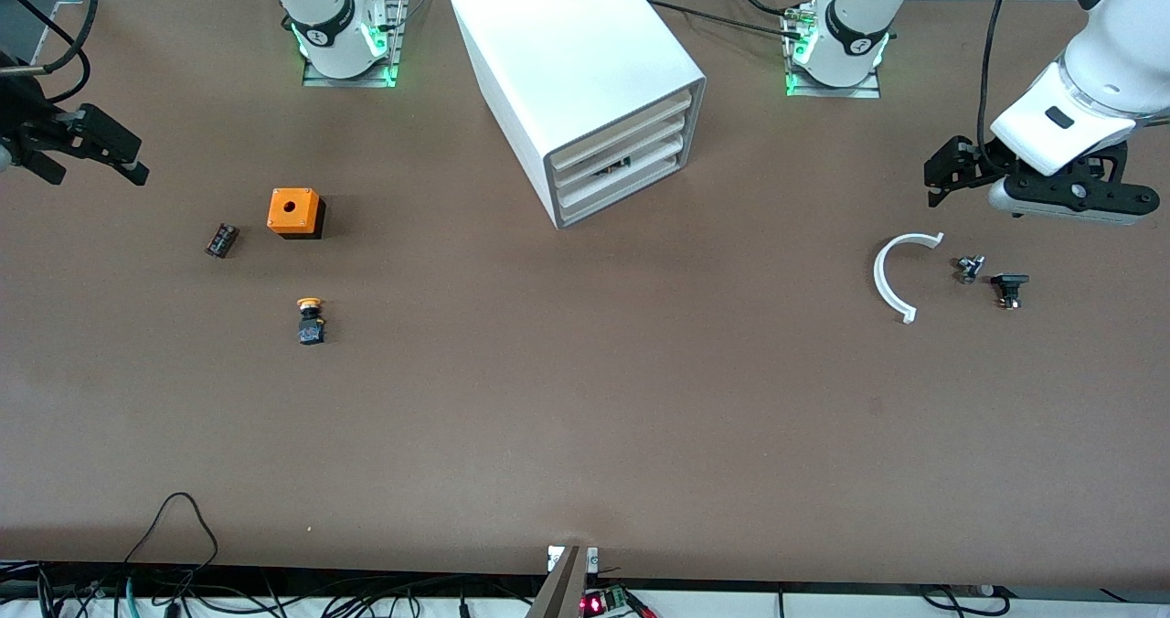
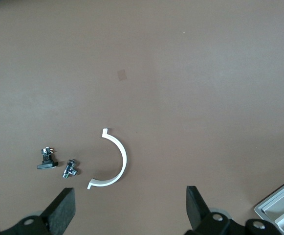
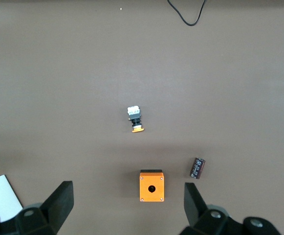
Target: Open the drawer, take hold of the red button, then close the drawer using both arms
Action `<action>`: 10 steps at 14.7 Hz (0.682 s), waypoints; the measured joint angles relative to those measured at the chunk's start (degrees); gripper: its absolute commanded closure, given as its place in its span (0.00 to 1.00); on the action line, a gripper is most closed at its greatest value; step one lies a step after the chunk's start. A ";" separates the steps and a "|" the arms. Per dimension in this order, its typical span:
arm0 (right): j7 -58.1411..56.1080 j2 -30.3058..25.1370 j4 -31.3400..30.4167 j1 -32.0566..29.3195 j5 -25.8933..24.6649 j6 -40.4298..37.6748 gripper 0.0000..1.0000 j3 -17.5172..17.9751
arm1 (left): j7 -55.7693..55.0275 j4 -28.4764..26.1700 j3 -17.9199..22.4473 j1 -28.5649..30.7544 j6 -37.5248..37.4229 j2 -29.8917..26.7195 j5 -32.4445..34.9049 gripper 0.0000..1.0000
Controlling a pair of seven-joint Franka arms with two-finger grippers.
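I cannot see the red button anywhere on the worktop (image 1: 585, 417). I think it is inside the white drawer box (image 1: 585, 60), which stands between my two arm bases. The box has three drawers, and all three look shut. Something dark peeks out at the middle drawer (image 1: 611, 166), but I cannot tell what it is.

So the job is at its very start. The first step, opening a drawer, is not done yet.

My left arm (image 1: 1079, 115) is up in the air at its own end of the worktop. My left jaws are wide apart and hold nothing. They hang over the worktop close to a white curved piece (image 1: 891, 280) and two little parts, a silvery one (image 1: 970, 268) and a black one (image 1: 1009, 289).

My right jaws hang at the right arm's end of the worktop, up by the edge. They are wide apart too, with nothing in them. Near them on the worktop are an orange box with a hole (image 1: 295, 211), a small dark part (image 1: 221, 239) just beside it, and a button with a yellow cap (image 1: 311, 319), which lies nearer the front camera. That yellow one is not the one I want.

Next, I think one arm must go to the front of the drawer box and pull a drawer out. The drawer fronts are thin, so my jaws must line up with care. The other arm can then reach in for the red button.
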 measured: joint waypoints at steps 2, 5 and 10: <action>0.00 0.00 0.00 -0.01 0.08 -0.03 0.00 -0.02 | 0.00 0.00 0.00 0.00 0.00 0.00 0.00 0.00; 0.00 0.02 0.00 -0.02 0.17 -0.05 0.00 -0.02 | 0.00 0.00 0.00 -0.01 0.00 0.00 0.00 0.00; 0.37 0.96 -0.56 -0.17 0.20 -0.88 0.00 -0.17 | 0.00 0.00 -0.01 -0.13 0.00 0.00 0.00 0.00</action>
